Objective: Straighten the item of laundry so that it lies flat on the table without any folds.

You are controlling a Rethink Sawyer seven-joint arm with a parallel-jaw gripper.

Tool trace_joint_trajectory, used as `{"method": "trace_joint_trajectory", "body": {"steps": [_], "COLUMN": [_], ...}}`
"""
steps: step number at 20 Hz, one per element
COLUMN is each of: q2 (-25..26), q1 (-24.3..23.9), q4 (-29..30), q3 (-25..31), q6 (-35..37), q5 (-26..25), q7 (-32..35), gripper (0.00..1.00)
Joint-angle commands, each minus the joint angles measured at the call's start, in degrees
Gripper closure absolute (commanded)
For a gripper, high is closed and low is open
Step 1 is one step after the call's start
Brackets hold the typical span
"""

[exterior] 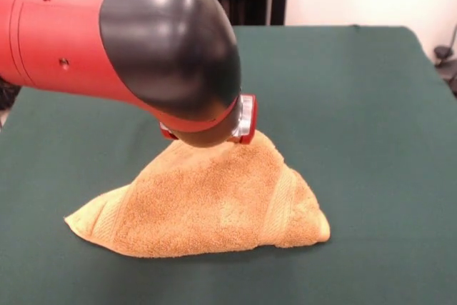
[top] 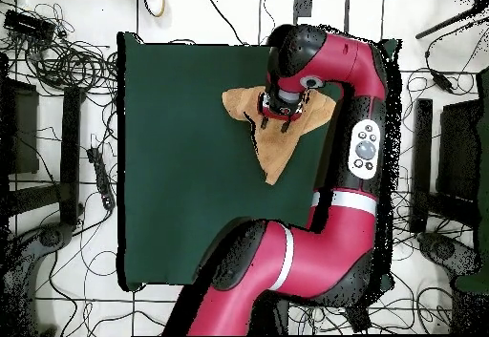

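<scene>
The golden-orange towel (exterior: pixel 214 205) lies loosely spread on the green table (exterior: pixel 371 105), its lower edges resting on the cloth. Woven bands run down its left and right sides. My gripper (exterior: pixel 243 130) sits above the towel, mostly hidden behind the arm's black joint, and it is open, not holding the towel. In the overhead view the gripper (top: pixel 280 114) is over the towel (top: pixel 277 152), near the table's (top: pixel 181 161) top right part. No tag shows.
The arm's big red and black links (exterior: pixel 143 41) hang over the table's far left in the front view. In the overhead view the arm (top: pixel 353 152) covers the table's right side. Cables (top: pixel 67 56) lie on the floor around the table.
</scene>
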Motion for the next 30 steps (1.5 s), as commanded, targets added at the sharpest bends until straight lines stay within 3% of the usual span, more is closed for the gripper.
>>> {"method": "trace_joint_trajectory", "body": {"steps": [1, 13, 22, 30], "q2": [-1.67, -2.62, 1.31, -0.89], "q1": [0.81, 0.90, 1.49, -0.01], "q4": [11.39, 14.74, 8.43, 17.32], "q3": [1.73, 2.07, 3.70, 1.82], "q6": [-7.64, -9.38, -5.35, -14.64], "q5": [1.59, 1.22, -0.88, -2.21], "q7": [0.49, -0.79, -6.27, -12.75], "gripper": [0.00, 0.00, 0.00, 0.00]}}
